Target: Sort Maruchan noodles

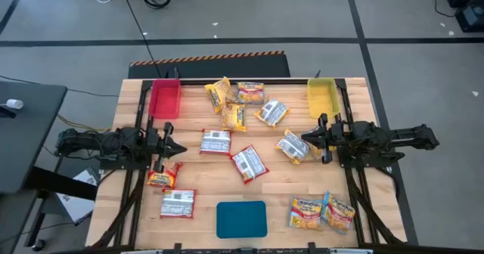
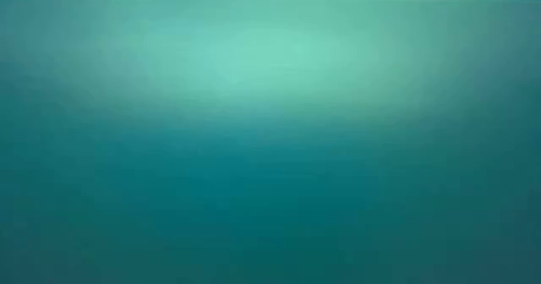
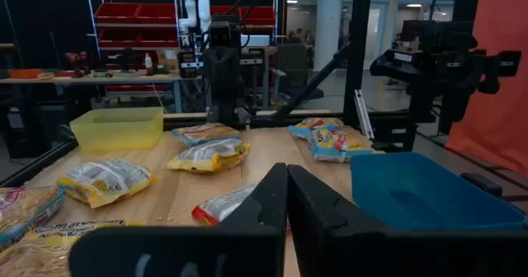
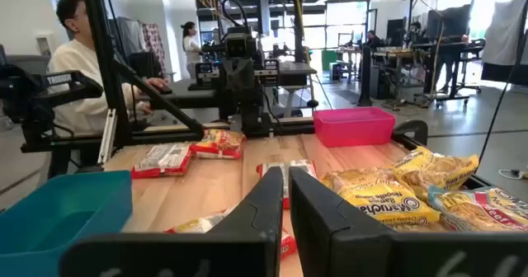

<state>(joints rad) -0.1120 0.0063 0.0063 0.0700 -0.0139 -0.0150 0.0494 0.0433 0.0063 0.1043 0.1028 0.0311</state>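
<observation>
About a dozen Maruchan noodle packets lie flat and scattered on the wooden table: a cluster at the far middle [image 1: 234, 116], two silvery backs mid-table [image 1: 215, 142] [image 1: 249, 163], two at the near left [image 1: 164, 176] [image 1: 178, 202], and two at the near right [image 1: 305, 213] [image 1: 339, 212]. My left gripper [image 1: 175, 147] [image 3: 286, 182] is shut, at the left side above the table, pointing right, just beyond the near-left packet. My right gripper [image 1: 305, 138] [image 4: 286, 186] is shut, at the right side, pointing left, close beside a crumpled packet [image 1: 295, 147].
A red bin [image 1: 165, 99] stands at the far left corner and a yellow bin [image 1: 322, 97] at the far right. A teal bin [image 1: 241, 218] sits at the near edge and fills the low view. A person [image 4: 78, 54] sits beyond the table's left side.
</observation>
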